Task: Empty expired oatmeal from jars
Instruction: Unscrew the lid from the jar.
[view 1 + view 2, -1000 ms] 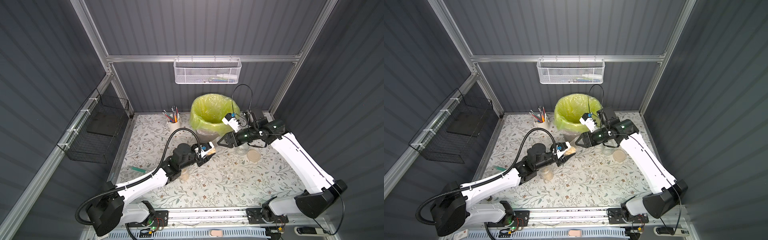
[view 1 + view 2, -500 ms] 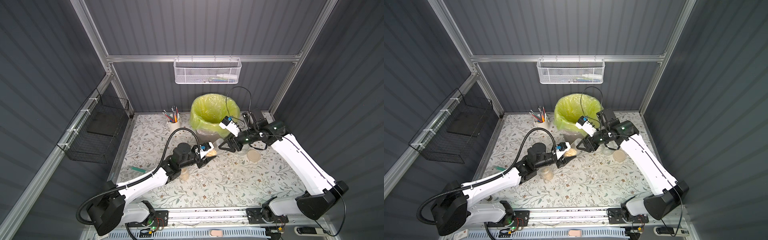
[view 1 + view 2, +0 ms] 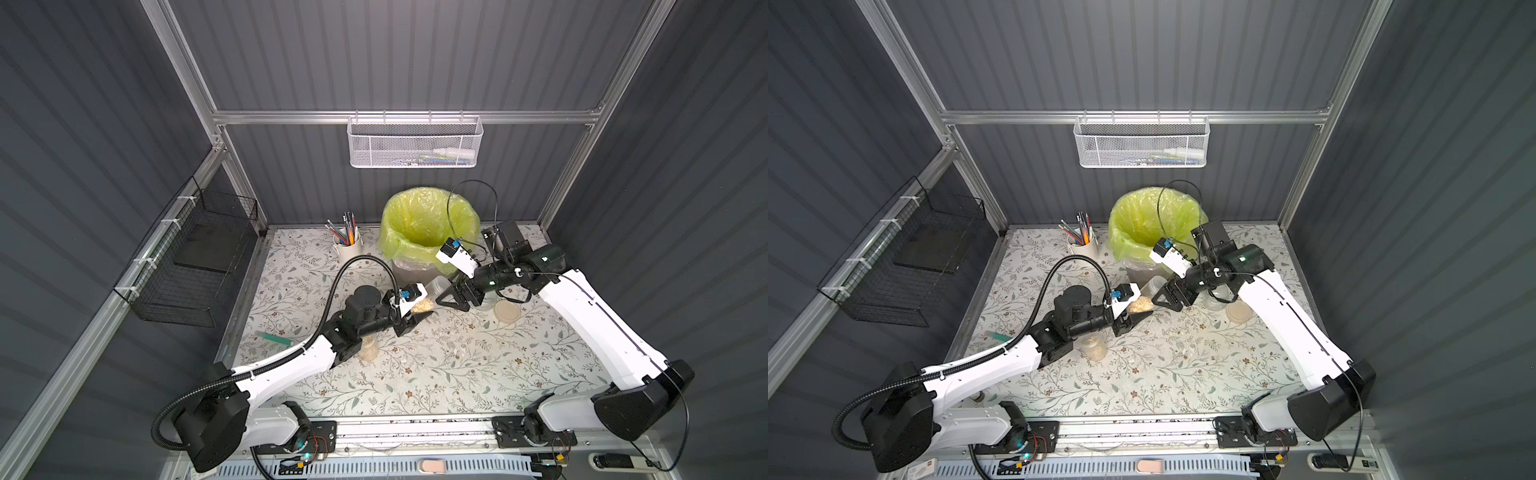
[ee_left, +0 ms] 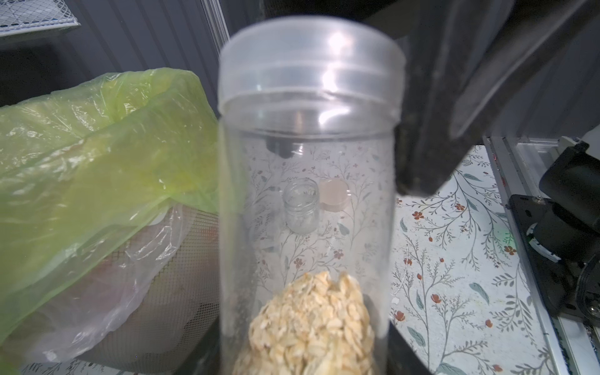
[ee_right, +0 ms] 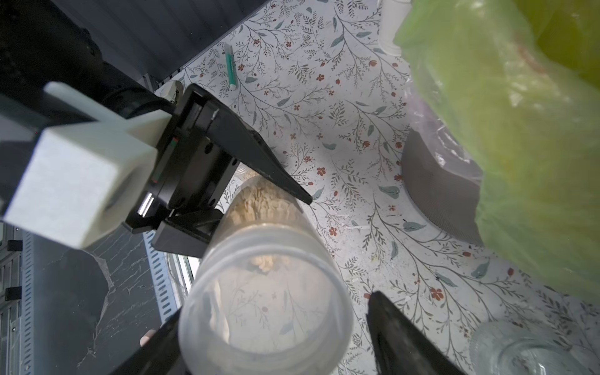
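Just short of the bin (image 3: 428, 216), the left gripper (image 3: 417, 319) clamps a jar (image 4: 308, 162) by its lower half. It holds the jar on its side, off the table (image 3: 457, 374), with the cap (image 4: 311, 65) pointed at the right gripper (image 3: 451, 296). The oatmeal (image 4: 311, 324) sits packed in the gripped end, and the stretch toward the cap is clear.

The right gripper's jaws stand wide, straddling the cap. In the right wrist view one finger (image 5: 156, 344) lies against the rim or just beside it, which is hard to tell. The other finger (image 5: 399, 337) is plainly apart, so nothing is held on that side.

A second jar (image 3: 369, 351), with oatmeal at its bottom, stands on the table beneath the left arm. A third jar (image 5: 519, 350), seemingly empty, stands near the right gripper, with a beige lid (image 3: 507, 311) just beside it.

The step in hand looks to be uncapping, since one arm steadies the jar while the other lines up on its closure. Next, the right jaws would need to close squarely on the cap and work it free while the left grip stays firm. The open mouth could then be swung over the bin's rim and tipped. A skewed bite risks slipping off the smooth plastic or scattering flakes on the table.
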Motion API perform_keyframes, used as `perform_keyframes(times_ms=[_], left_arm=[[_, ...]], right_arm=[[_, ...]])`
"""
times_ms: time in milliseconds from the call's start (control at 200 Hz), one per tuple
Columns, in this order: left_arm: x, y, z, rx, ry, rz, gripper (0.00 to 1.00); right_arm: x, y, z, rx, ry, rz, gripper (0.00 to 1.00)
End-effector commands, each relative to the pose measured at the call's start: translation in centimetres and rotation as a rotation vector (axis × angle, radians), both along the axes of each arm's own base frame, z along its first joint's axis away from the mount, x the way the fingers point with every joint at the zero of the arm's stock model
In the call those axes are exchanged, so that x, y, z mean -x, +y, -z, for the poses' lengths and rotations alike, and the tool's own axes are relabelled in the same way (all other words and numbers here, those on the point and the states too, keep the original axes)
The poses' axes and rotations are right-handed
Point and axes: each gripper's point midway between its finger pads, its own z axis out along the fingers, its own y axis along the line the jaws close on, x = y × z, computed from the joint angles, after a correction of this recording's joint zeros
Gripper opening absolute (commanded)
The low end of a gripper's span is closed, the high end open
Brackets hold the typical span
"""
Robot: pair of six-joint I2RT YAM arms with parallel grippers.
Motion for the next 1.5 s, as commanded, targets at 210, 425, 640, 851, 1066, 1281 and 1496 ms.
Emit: perform_keyframes(times_ms=[210, 425, 640, 851, 1066, 1281, 1496], left_arm=[[-0.1, 0.2, -4.0, 0.071, -0.094, -0.016, 0.14], [-0.5, 0.5, -4.6, 0.056, -0.122, -0.043, 0.14], [-1.5, 1.0, -4.8, 0.006, -0.181, -0.107, 0.14], [-1.5, 0.5, -4.5, -0.073, -0.250, -0.130, 0.14], [-1.5, -0.6, -3.8, -0.127, -0.294, -0.130, 0.13], [-1.3, -1.0, -3.6, -0.149, -0.301, -0.119, 0.13], [-1.4, -1.1, -3.1, -0.161, -0.300, -0.116, 0.12]], right_arm=[[1.4, -1.8, -1.0, -0.074, -0.083, 0.056, 0.94], [3.0, -3.5, -2.4, -0.154, -0.127, 0.148, 0.97], [3.9, -5.2, -5.6, -0.308, 0.029, 0.363, 0.99], [2.7, -5.6, -8.3, -0.395, 0.381, 0.659, 0.92], [1.3, -4.4, -7.5, -0.371, 0.620, 0.748, 0.86], [0.0, -3.8, -6.3, -0.332, 0.652, 0.757, 0.83], [-0.1, -3.6, -4.6, -0.279, 0.653, 0.763, 0.82]])
